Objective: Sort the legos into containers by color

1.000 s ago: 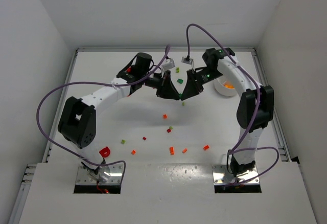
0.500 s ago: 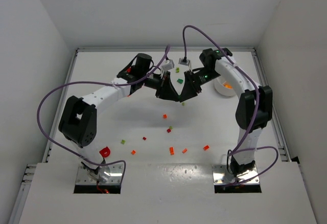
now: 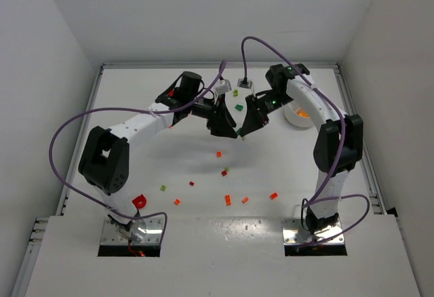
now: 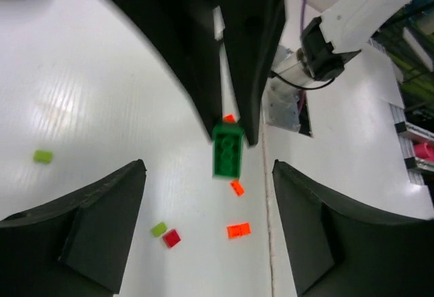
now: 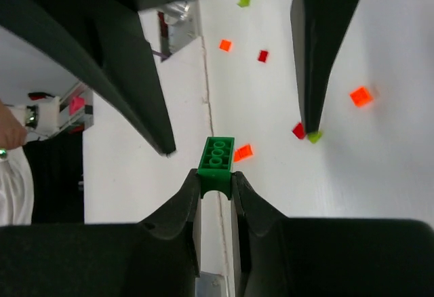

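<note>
The table (image 3: 135,168) I work over is flat, matte white. A low pale rim (image 3: 217,66) runs along its far edge and down both its sides. Behind the table rises a plain white back wall (image 3: 217,12). A left wall (image 3: 34,87) and a right wall (image 3: 400,87) close in beside it. At the table's near edge sits a white ledge (image 3: 224,249), slightly glossy, catching soft glare. The light on the table is even and the shadows are faint.
</note>
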### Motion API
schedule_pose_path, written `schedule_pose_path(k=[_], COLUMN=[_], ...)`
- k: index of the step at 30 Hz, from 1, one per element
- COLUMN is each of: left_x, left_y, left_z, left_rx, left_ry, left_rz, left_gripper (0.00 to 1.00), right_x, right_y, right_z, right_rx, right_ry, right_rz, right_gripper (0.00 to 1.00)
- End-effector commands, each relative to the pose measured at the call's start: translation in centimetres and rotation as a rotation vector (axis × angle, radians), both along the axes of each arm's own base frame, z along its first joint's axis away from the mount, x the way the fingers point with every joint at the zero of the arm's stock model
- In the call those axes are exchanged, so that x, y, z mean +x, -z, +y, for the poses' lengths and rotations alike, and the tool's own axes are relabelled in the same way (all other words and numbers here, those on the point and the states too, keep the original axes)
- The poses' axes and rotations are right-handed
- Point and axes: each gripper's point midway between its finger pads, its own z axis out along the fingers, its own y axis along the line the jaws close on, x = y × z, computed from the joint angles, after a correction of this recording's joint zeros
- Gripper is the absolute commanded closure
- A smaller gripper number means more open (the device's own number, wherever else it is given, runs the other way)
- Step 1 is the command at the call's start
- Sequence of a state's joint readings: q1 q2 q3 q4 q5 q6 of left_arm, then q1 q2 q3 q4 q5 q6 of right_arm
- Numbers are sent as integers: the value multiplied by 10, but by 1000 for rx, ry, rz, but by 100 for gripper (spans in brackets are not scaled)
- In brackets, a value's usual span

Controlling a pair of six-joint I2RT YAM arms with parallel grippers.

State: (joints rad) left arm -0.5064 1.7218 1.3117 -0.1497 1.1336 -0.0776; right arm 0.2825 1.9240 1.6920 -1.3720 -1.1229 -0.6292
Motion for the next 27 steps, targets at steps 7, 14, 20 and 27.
schedule_pose_path(k=[7,14,20,27], left_x=[60,93,106,106], left_y=[-1,-19,-6,-10], left_z=[67,106,119,123], left_rx=[179,273,363,357], left_ry=[-288,-635,-729,-725], left_rz=[-15,-158,-114,-134], left_gripper=[0,0,0,0], right_x=[58,126,156,176], right_y=[10,10,23,18], right_z=[-95,-191,-208,-265], right_rx=[-380,-740,-807,-884], right_ry=[352,656,699,892], right_rz=[-281,-447,-415,-401], right_gripper=[100,100,100,100])
